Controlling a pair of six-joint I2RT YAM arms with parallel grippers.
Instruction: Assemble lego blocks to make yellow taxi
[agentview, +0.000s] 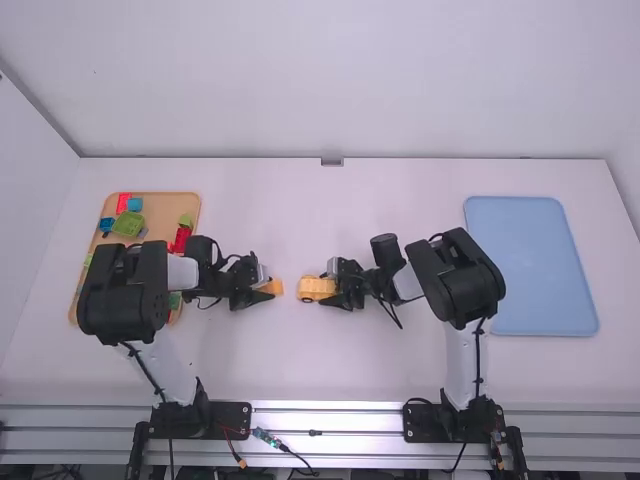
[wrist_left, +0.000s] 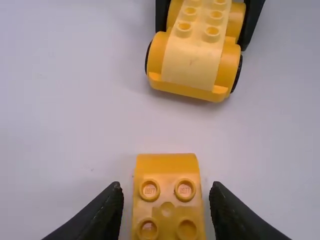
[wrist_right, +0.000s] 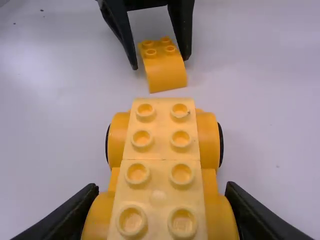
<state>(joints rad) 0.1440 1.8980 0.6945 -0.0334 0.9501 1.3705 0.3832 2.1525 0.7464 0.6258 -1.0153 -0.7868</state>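
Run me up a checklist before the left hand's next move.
1. Right hand holding car: ok, fingers against both sides.
2. Left hand gripping block: not ok, fingers open around it, gaps at its sides.
3. Block studs up: ok.
4. Car's top studs free to build on: ok, they stand bare.
5. Block joined to car: not ok, they lie apart.
6. Car's wheels down on table: cannot tell.

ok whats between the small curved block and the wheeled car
Bare table separates the curved block from the wheeled car in the left wrist view.
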